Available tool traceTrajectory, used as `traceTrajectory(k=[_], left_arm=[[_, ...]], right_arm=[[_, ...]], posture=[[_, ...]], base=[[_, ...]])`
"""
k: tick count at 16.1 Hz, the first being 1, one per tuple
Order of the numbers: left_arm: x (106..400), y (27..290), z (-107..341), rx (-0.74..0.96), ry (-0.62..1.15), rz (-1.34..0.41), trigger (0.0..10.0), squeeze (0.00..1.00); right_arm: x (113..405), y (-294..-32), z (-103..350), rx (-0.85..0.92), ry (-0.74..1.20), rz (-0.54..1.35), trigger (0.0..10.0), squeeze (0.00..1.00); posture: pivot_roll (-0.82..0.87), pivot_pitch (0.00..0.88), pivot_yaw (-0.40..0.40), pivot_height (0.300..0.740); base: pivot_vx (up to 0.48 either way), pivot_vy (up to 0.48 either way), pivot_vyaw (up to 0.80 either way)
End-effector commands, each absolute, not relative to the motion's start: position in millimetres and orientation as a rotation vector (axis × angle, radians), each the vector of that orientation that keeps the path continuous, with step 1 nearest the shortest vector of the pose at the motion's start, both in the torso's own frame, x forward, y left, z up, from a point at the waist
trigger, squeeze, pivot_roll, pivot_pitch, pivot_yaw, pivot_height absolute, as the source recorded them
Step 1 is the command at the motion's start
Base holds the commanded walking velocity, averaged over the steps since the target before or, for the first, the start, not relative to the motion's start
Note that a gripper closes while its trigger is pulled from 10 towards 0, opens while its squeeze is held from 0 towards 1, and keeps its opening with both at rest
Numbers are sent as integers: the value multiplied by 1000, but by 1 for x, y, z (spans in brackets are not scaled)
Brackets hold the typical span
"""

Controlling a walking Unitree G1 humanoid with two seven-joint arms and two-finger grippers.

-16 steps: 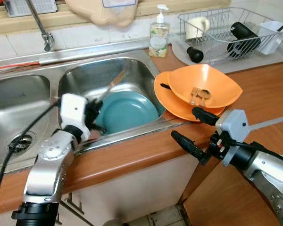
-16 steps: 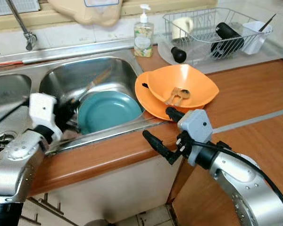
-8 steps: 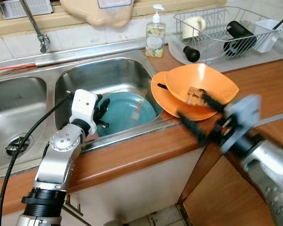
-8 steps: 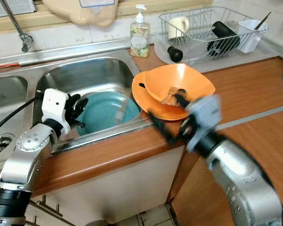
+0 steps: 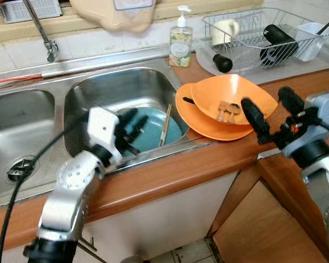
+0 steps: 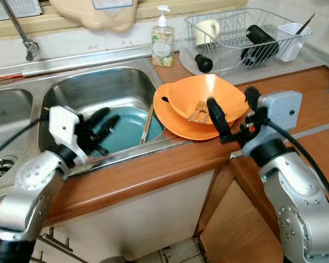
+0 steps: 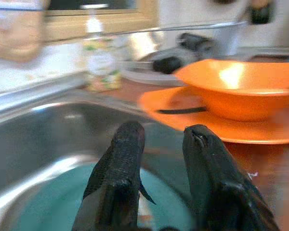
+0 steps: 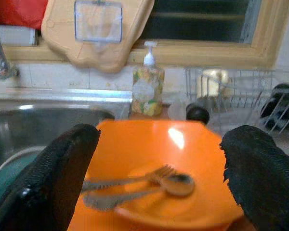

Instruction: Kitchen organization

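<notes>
- I am holding the right gripper (image 5: 268,112) just beside the orange bowl (image 5: 238,98), at its near rim, with both black fingers spread wide and nothing between them.
- Half a second ago that arm was a blur lower down by the counter edge; now it is reading sharp and level with the bowl, but I am staying beside the bowl, empty, and the bowl is staying put.
- The left gripper (image 5: 132,127) is hovering over the teal plate (image 5: 148,131), which is lying in the sink basin (image 5: 115,90) left of the bowl; its fingers are parted a little and carrying nothing.
- A pair of chopsticks (image 5: 165,124) is now leaning on the teal plate's edge nearest the bowl; a second ago a stick-like utensil was standing further back in the basin.
- The bowl is sitting in an orange plate (image 5: 200,121); both are looking glossy, smooth, plastic-like, the bowl squarish with soft corners.
- A fork and spoon (image 8: 135,185) are lying inside the bowl, looking like shiny metal.
- Behind the bowl, a wire dish rack (image 5: 252,33) and a soap bottle (image 5: 180,38) are standing.
</notes>
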State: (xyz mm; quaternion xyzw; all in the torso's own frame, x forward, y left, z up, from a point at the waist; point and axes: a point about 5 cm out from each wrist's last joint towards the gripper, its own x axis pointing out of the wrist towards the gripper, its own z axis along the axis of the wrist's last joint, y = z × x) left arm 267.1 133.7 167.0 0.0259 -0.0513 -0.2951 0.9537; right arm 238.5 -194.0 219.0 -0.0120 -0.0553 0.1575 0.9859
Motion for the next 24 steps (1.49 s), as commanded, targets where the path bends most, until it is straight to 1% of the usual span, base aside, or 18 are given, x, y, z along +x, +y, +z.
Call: traceTrajectory(k=[1, 3, 4, 5, 6, 7, 12, 13, 14, 17, 18, 19, 20, 21, 24], left_arm=[[259, 127, 170, 46, -104, -670, 10000, 0], [250, 123, 166, 42, -73, -729, 10000, 0], [247, 122, 164, 48, -57, -752, 10000, 0], [246, 122, 163, 51, -56, -753, 10000, 0], [246, 121, 162, 53, -54, -751, 10000, 0], [247, 121, 162, 57, -50, -751, 10000, 0], [246, 123, 166, 60, -49, -754, 10000, 0], [245, 123, 162, 55, -41, -752, 10000, 0], [245, 123, 161, 55, -39, -753, 10000, 0], [247, 115, 164, 49, -47, -782, 10000, 0], [247, 114, 165, 48, -49, -783, 10000, 0], [246, 115, 166, 47, -49, -783, 10000, 0], [245, 115, 165, 46, -46, -782, 10000, 0], [244, 115, 164, 44, -43, -782, 10000, 0], [243, 112, 164, 27, -41, -788, 10000, 0]], right_arm=[[237, -187, 214, -36, -76, 366, 10000, 1000], [238, -183, 207, -81, -28, 384, 10000, 1000], [239, -180, 203, -102, -4, 388, 10000, 886], [240, -180, 203, -100, -1, 380, 10000, 459], [241, -181, 201, -94, 3, 357, 10000, 145], [243, -182, 200, -86, 14, 328, 10000, 0], [244, -192, 195, -80, 55, 234, 10000, 0], [242, -201, 191, -85, 69, 169, 10000, 0], [241, -202, 191, -86, 71, 157, 10000, 0], [238, -206, 195, -43, 43, 136, 10000, 0], [237, -205, 194, -45, 50, 146, 8039, 0], [238, -203, 192, -48, 59, 156, 3137, 0], [238, -202, 191, -48, 63, 159, 863, 0], [238, -201, 190, -46, 64, 161, 0, 0], [239, -199, 192, -17, 48, 193, 0, 0]], posture=[[-49, 0, 64, 740], [-49, 0, 61, 740], [-47, 0, 59, 740], [-46, 0, 60, 740], [-48, 0, 62, 740], [-46, 0, 63, 740], [-44, 0, 68, 740], [-53, 0, 75, 740], [-53, 0, 75, 740], [-54, 0, 83, 740], [-51, 0, 82, 740], [-49, 0, 81, 740], [-49, 0, 81, 740], [-51, 0, 81, 740], [-50, 0, 79, 740]], base=[[0, 0, 0], [0, 0, 0], [0, 0, 0], [0, 0, 0], [0, 0, 0], [0, 0, 0], [0, 0, 0], [0, 0, 0], [0, 0, 0], [0, 0, 0], [0, 0, 0], [0, 0, 0], [0, 0, 0], [0, 0, 0], [0, 0, 0]])
